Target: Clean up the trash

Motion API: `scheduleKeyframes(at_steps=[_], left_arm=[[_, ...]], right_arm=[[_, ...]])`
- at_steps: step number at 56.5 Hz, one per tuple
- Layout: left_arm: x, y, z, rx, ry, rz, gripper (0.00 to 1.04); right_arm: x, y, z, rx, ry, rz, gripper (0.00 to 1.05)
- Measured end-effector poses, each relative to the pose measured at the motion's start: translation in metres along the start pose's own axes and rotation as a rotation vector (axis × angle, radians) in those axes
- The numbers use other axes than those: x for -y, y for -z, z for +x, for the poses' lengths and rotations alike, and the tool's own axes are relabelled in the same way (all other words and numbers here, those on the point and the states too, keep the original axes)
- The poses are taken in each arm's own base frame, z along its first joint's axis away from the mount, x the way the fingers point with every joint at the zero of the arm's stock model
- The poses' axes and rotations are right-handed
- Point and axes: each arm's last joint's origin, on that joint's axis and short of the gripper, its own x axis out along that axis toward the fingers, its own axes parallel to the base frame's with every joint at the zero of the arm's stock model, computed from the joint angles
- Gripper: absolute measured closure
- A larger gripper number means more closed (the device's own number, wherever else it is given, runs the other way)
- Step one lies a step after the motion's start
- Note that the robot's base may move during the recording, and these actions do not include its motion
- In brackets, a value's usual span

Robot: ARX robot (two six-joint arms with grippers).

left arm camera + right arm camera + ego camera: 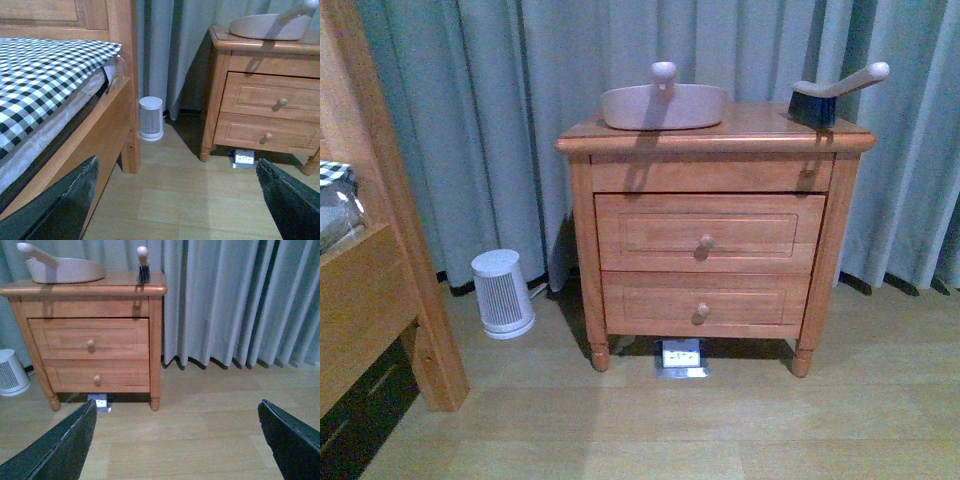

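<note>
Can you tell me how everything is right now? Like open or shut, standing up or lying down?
Top drawer: shut.
Bottom drawer: shut.
Dustpan: sitting on the nightstand.
Brush: on the nightstand, bristles down, handle slanting up.
Curtains: drawn shut.
White heater: upright on the floor.
Left pincer: open, empty.
Right pincer: open, empty.

Wooden nightstand worktop (760, 122), pinkish dustpan (663, 106) resting on it, dark-bristled brush (817, 105) right of dustpan, apart, front view.
</note>
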Motion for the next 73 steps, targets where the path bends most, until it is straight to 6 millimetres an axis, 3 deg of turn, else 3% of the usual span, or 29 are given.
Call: scheduleKeyframes(at_steps=[73], left_arm=[[0.0000,0.0000,0.0000,0.000,0.000,0.000,0.08]], right_arm=[[0.0000,0.0000,0.0000,0.000,0.000,0.000,0.07]])
